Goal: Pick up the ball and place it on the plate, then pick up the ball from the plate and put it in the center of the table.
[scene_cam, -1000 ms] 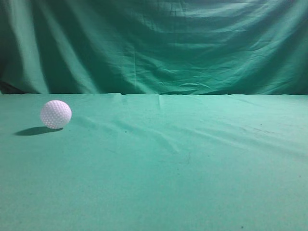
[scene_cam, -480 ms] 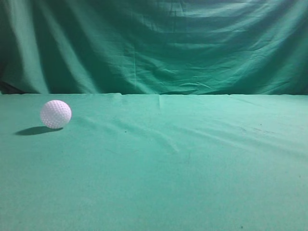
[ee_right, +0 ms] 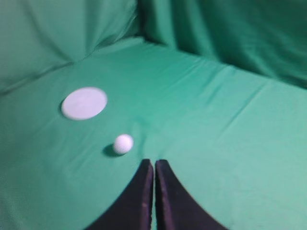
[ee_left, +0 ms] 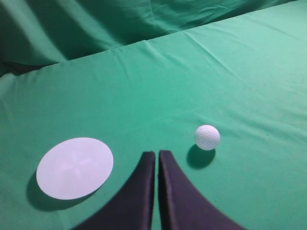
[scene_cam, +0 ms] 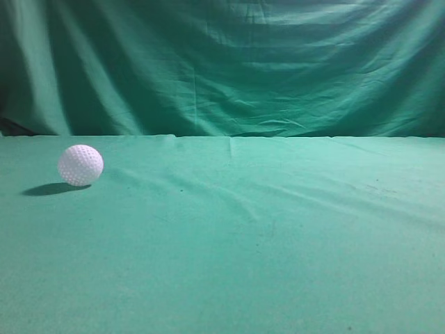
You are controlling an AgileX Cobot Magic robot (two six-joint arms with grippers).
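The white dimpled ball (scene_cam: 81, 165) rests on the green table (scene_cam: 264, 236) at the left of the exterior view. It also shows in the left wrist view (ee_left: 207, 137) and the right wrist view (ee_right: 123, 143). The flat white plate (ee_left: 75, 167) lies on the cloth left of the ball; it shows in the right wrist view (ee_right: 84, 103) too. My left gripper (ee_left: 157, 154) is shut and empty, near the ball and left of it. My right gripper (ee_right: 154, 163) is shut and empty, nearer the camera than the ball. Neither gripper shows in the exterior view.
A draped green backdrop (scene_cam: 229, 62) hangs behind the table's far edge. The cloth on the table is slightly wrinkled.
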